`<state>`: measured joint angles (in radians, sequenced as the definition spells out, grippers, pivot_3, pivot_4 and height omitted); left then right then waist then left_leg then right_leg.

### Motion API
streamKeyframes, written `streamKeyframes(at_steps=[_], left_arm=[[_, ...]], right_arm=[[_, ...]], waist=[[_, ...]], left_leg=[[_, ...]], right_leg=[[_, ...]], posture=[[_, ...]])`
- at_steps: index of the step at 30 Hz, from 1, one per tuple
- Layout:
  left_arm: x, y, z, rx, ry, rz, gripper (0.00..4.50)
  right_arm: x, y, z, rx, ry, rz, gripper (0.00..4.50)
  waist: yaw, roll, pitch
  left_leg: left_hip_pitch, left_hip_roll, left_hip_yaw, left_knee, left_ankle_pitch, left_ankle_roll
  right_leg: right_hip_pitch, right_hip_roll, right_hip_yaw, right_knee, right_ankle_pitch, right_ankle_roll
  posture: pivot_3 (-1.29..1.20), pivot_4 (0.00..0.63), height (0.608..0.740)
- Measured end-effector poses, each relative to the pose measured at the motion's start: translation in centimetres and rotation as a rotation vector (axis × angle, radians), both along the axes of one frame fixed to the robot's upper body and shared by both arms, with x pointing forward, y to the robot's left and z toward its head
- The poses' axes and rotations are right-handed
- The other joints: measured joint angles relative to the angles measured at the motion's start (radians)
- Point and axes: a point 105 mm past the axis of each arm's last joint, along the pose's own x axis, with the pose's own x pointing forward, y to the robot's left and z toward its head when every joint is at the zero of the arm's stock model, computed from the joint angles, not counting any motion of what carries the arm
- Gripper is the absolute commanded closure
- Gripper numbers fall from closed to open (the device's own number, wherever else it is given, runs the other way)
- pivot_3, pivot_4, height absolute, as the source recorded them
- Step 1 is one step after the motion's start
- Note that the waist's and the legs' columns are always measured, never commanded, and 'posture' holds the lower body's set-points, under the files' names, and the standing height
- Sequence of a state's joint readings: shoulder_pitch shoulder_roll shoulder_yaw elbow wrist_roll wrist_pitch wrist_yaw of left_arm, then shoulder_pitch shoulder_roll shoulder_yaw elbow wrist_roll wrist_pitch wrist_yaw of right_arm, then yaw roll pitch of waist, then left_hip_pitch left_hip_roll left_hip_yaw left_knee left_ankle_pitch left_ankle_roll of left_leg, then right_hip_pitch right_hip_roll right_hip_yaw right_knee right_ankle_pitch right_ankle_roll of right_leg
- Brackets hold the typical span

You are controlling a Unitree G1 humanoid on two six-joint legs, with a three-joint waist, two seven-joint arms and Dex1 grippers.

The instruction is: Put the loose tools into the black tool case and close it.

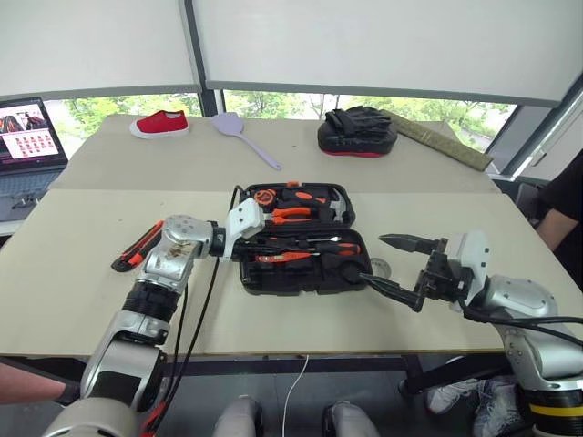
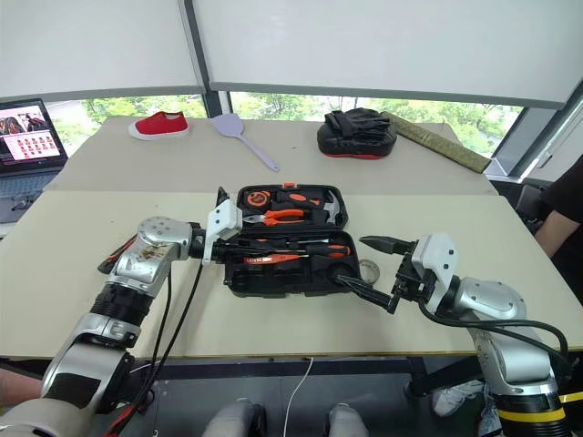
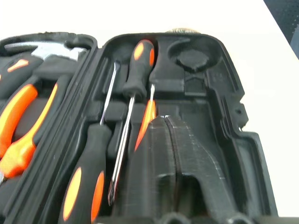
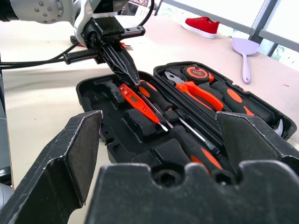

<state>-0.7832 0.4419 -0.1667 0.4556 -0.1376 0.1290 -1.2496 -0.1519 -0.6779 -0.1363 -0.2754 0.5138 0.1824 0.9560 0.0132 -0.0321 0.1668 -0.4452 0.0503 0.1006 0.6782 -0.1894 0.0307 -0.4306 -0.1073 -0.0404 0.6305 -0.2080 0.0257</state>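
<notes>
Two tools look to me still outside the case [image 1: 296, 238]: the knife [image 1: 135, 249] on the surface [image 1: 73, 291] behind my left forearm, and the grey tape roll [image 2: 369, 269], just beside the case's right edge. Nearest me, the right gripper [image 1: 393, 264] hangs at the case's right end with its jaws spread wide and empty. The left gripper [image 4: 122, 65] has its jaws clenched on nothing, tips poised over the thin orange tool [image 4: 136, 102] lying in the near tray beside two screwdrivers [image 3: 93, 182]. My worry is that orange tool: if it sits proud of its recess, the lid will not shut, and a prod from shut jaws could flick it or a screwdriver out. Reaching back for the knife, my left forearm could sweep it off the surface. The roll sits so close to the case that a clumsy grab may shove the case instead. The left wrist view shows the recesses and the empty round pocket at the tray's far end; the head views show the knife, and further off the spatula [image 1: 242, 135], mitt [image 1: 357, 133] and shoe [image 1: 160, 123], none of them mine to pack.
</notes>
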Motion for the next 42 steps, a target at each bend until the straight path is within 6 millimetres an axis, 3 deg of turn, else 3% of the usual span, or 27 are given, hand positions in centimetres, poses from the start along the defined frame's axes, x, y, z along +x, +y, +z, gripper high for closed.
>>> streamKeyframes(at_steps=[9, 14, 23, 32, 36, 42], left_arm=[[0.9, 0.0, -2.6, 0.091, 0.003, 0.066, 4.45], [0.9, 0.3, -2.6, 0.11, -0.008, 0.073, 4.45], [0.0, 2.7, -3.5, 0.167, 0.019, 0.102, 4.45], [-0.2, 3.4, -3.3, 0.17, 0.033, 0.118, 4.45], [-1.3, 3.5, -3.2, 0.132, 0.075, 0.059, 4.45], [-1.0, 2.0, -1.5, 0.027, 0.052, 0.052, 4.45]], right_arm=[[-0.1, 0.2, 0.1, 0.005, -0.005, 0.001, 0.0], [-0.1, 0.2, 0.0, 0.006, -0.003, -0.006, 0.0], [-0.2, 0.3, 0.0, 0.008, -0.004, -0.003, 0.0], [-0.3, 0.3, 0.0, 0.009, -0.004, -0.002, 0.0], [-0.3, 0.3, 0.1, 0.009, -0.005, -0.002, 0.0], [-0.3, 0.3, -0.1, 0.009, 0.0, -0.003, 0.0]], waist=[[-0.001, 0.0, 0.0], [0.0, 0.0, 0.0], [-0.002, 0.0, 0.0], [-0.005, 0.001, 0.0], [-0.003, 0.001, 0.0], [0.009, 0.001, 0.0]], left_leg=[[0.0, 0.0, -0.001, 0.0, 0.0, 0.0], [0.001, 0.0, -0.001, 0.0, 0.0, 0.0], [0.005, 0.001, -0.006, -0.001, 0.0, 0.0], [0.006, 0.001, -0.007, -0.001, 0.0, 0.0], [0.006, 0.001, -0.007, -0.001, 0.0, 0.0], [0.005, 0.0, -0.008, -0.001, 0.0, 0.0]], right_leg=[[0.001, 0.0, 0.0, 0.0, 0.0, 0.0], [0.001, 0.0, -0.001, 0.0, 0.0, 0.0], [0.005, 0.0, -0.001, 0.0, -0.001, 0.001], [0.005, 0.0, 0.0, 0.0, -0.002, 0.003], [0.005, 0.0, 0.0, -0.001, -0.002, 0.002], [0.005, -0.001, -0.001, -0.002, -0.002, 0.003]], posture=[[0.0, 0.15, 0.74], [0.0, 0.15, 0.74], [0.0, 0.15, 0.74], [0.0, 0.15, 0.74], [0.0, 0.15, 0.74], [0.0, 0.15, 0.74]])
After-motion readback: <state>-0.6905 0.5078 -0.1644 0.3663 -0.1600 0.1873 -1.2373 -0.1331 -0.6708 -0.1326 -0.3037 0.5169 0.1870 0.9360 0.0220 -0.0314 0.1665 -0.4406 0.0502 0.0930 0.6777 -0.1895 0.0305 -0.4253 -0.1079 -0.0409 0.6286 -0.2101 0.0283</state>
